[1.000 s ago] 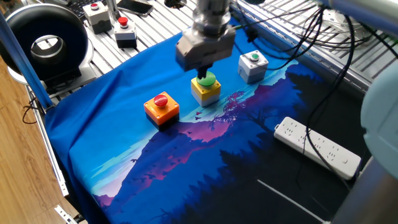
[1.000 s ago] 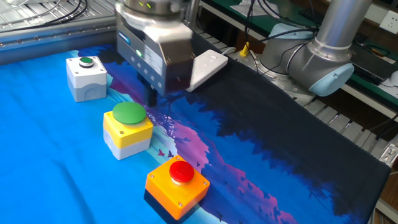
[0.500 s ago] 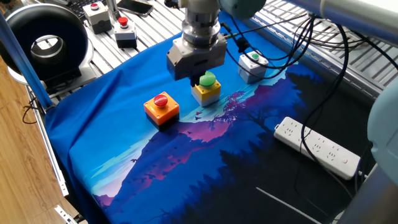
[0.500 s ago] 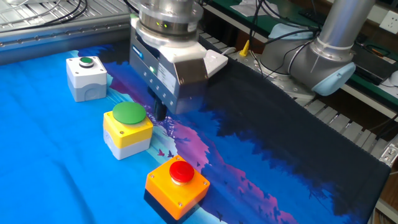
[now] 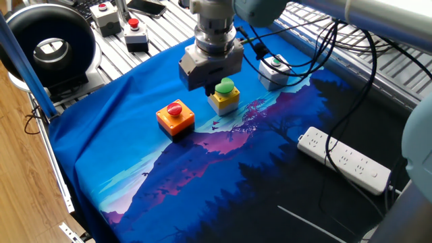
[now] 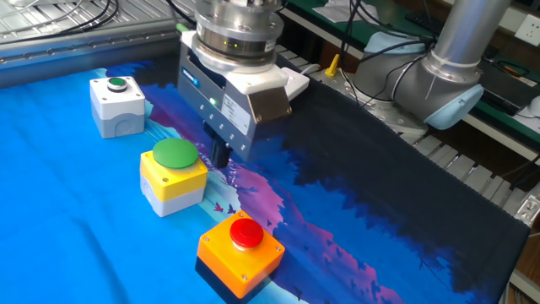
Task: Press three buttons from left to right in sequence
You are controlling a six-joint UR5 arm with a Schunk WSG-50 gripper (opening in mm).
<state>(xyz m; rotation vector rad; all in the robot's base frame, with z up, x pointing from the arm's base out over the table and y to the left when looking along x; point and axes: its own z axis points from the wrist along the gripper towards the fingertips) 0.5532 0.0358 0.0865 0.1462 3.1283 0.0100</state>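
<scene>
Orange is where your eye should go: the orange box with the red cap (image 6: 240,245) sits at the lower middle of the other fixed view, and the gripper (image 6: 219,154) hangs above and up-frame of it, just beside the yellow box with the large green cap (image 6: 174,176) in the middle of the row. From the one fixed view the same line reads left to right across the blue cloth on the counter (image 5: 101,155): orange box (image 5: 175,117) left of centre, yellow box (image 5: 223,96) at centre, grey-white box with the small green cap (image 5: 273,69) toward the upper right. The gripper (image 5: 208,86) hovers at the yellow box's left shoulder, so the orange box lies down-left of it in that frame. Judging by this, if the left button is your next press, you need a short travel down-left. The jaws are nearly closed, and nothing appears held.
</scene>
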